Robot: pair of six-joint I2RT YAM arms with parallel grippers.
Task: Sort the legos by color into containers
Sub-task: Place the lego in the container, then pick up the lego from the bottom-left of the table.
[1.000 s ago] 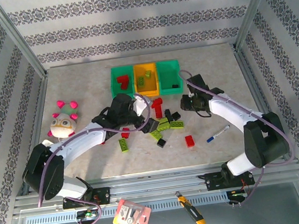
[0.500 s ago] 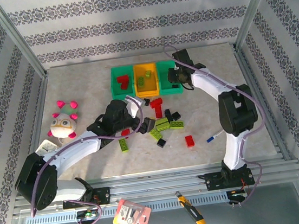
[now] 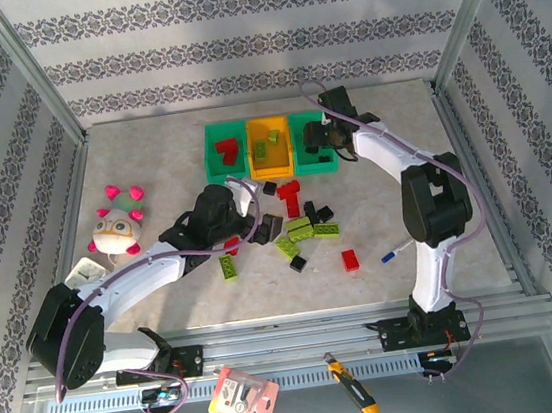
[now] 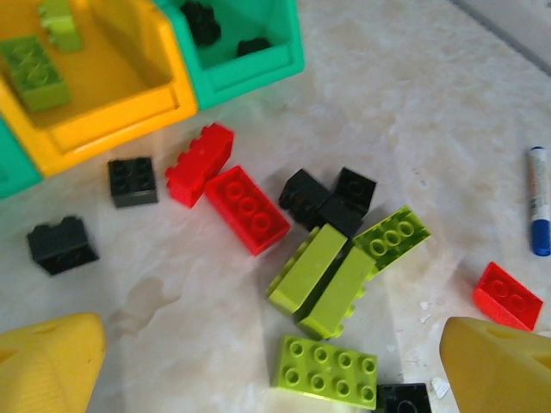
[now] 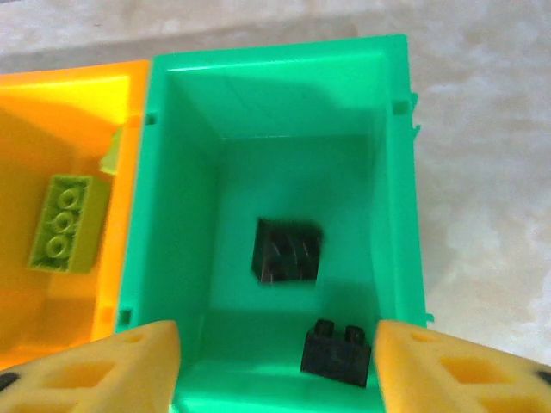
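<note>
My right gripper (image 5: 275, 361) hangs open over the right green container (image 5: 181, 172). Inside it lie two black legos, one blurred (image 5: 287, 251) and one near the front wall (image 5: 336, 351). The orange-yellow container (image 5: 52, 129) beside it holds a lime brick (image 5: 67, 222). In the top view the left green container (image 3: 210, 154) holds red bricks. My left gripper (image 4: 274, 370) is open above the loose pile. Below it are a lime 2x4 brick (image 4: 327, 372), two lime bricks on edge (image 4: 310, 268), red bricks (image 4: 248, 209) and black bricks (image 4: 327, 198). Nothing sits between its fingers.
A round plush toy (image 3: 117, 226) and a small white cube (image 3: 88, 273) sit at the left. A blue-and-white pen (image 3: 402, 248) lies right of the pile, near a lone red brick (image 3: 350, 259). Metal posts and patterned walls close in the table.
The right arm swung from the pile up to the right green container and its jaws opened, letting a black brick go into it. The left arm drew back slightly over the pile.
</note>
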